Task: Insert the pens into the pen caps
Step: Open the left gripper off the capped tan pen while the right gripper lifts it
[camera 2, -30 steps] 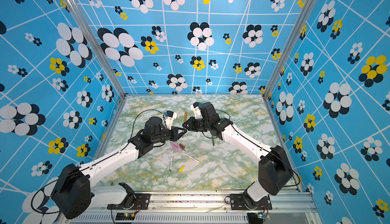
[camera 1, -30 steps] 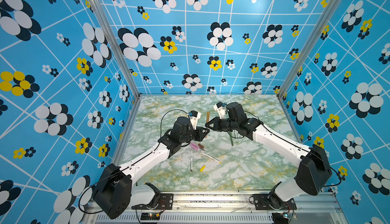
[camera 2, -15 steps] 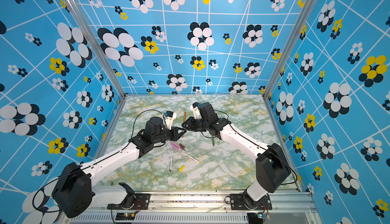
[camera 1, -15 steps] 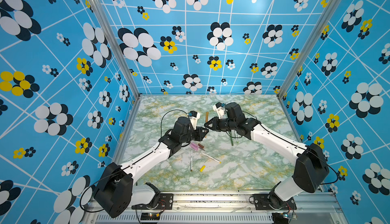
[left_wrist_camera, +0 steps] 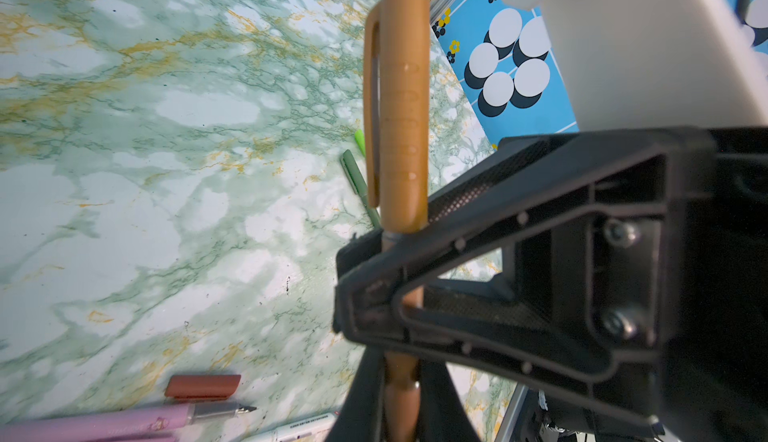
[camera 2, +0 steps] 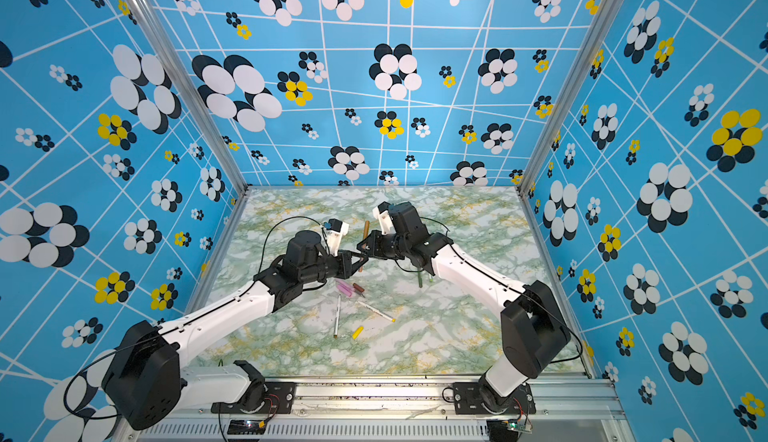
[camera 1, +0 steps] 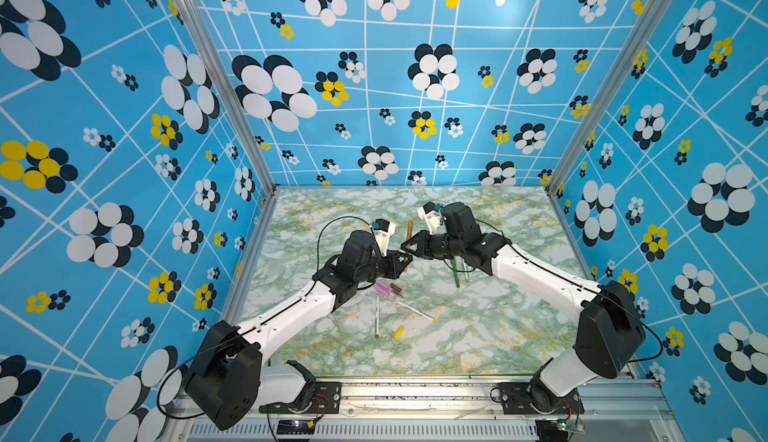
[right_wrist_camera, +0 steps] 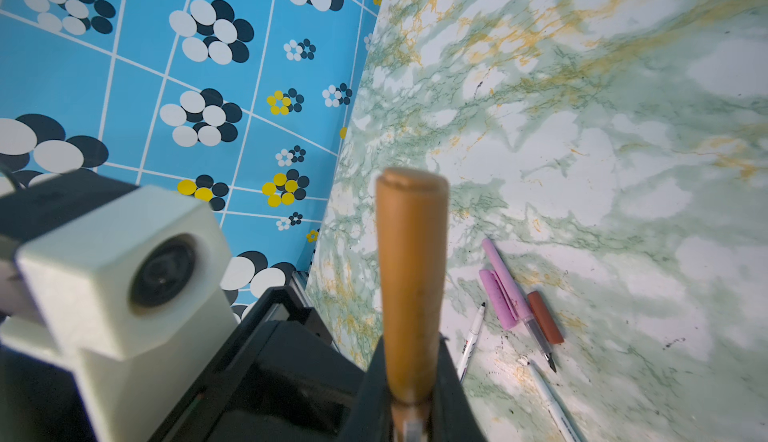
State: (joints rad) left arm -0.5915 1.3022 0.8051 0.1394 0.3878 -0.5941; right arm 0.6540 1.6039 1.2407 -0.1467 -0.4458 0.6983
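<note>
tan cap [left_wrist_camera: 399, 103], tan pen [left_wrist_camera: 401, 390]; green-marbled table [left_wrist_camera: 166, 169]

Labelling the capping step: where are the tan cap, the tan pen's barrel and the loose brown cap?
tan cap [left_wrist_camera: 401, 107]: left wrist view, mid-body beside the clip.
tan pen [left_wrist_camera: 401, 381]: left wrist view, ridged barrel section.
brown cap [left_wrist_camera: 203, 386]: left wrist view, middle of its side.

Smooth tan plastic with a soft satin sheen on the tan pen cap [left_wrist_camera: 401, 99]; same finish on the tan pen [left_wrist_camera: 401, 381]. Matt pink plastic on the pink pen [right_wrist_camera: 505, 277]. Smooth, faintly glossy marble-print sheet over the table [camera 1: 498, 336]. Brushed bare metal along the frame rail [camera 1: 415, 392]. Glossy white plastic on the arm shells [camera 1: 291, 315].
</note>
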